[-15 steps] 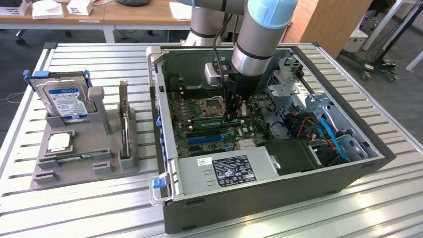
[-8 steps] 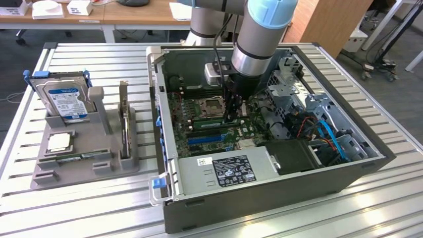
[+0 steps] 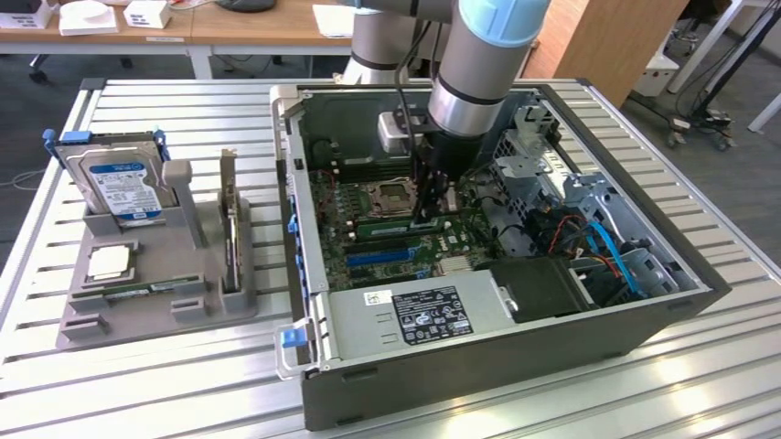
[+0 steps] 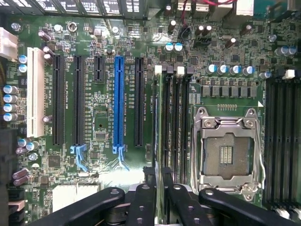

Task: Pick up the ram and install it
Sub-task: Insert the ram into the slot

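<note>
**Inspector:** The gripper (image 4: 159, 178) is down inside the computer case (image 3: 488, 366), astride one end of the ram (image 4: 158, 117). Whether it clamps the stick or merely brackets it, I cannot tell.

**Supervisor:** Where does the ram sit?

**Inspector:** It sits on edge in a memory slot on the motherboard (image 4: 101, 122). That slot is the outermost of the bank just beside the CPU socket (image 4: 225, 150), on the side toward the blue expansion slot (image 4: 117, 101). The neighbouring slots (image 4: 181, 117) in that bank are bare.

**Supervisor:** Progress?

**Inspector:** Pickup is done. The stick lines up with its slot and looks lowered into it, so I judge the install to be at a late stage. Full seating is unconfirmed: the latch (image 4: 157, 69) at the far end is too small to read as closed or open.

**Supervisor:** Condition of the part?

**Inspector:** Seen edge-on, it is a thin green strip, straight and upright, parallel to the slots, with no visible lean. Chips and sticker are hidden from this angle.
</note>
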Available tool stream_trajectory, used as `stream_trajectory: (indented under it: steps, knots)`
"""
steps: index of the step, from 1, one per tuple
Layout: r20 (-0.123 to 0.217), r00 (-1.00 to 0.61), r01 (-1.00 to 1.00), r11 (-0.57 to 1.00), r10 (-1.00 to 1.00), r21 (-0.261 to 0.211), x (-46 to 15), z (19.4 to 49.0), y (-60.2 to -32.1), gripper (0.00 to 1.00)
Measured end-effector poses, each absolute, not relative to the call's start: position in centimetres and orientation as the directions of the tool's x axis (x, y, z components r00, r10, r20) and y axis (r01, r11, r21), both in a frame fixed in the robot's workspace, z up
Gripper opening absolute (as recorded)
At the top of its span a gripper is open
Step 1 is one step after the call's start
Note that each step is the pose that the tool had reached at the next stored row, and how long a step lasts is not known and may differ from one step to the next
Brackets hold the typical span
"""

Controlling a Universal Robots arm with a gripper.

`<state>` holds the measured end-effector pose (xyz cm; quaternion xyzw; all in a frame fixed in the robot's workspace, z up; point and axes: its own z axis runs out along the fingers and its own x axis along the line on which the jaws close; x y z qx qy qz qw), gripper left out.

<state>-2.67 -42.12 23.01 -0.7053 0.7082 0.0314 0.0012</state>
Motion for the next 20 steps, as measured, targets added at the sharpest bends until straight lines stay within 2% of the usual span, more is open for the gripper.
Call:
stream_trajectory:
  steps: [20]
  knots:
    - [-0.046, -0.005, -0.999, 0.003, -0.999, 0.043, -2.7, 26.8, -42.1, 0.19]
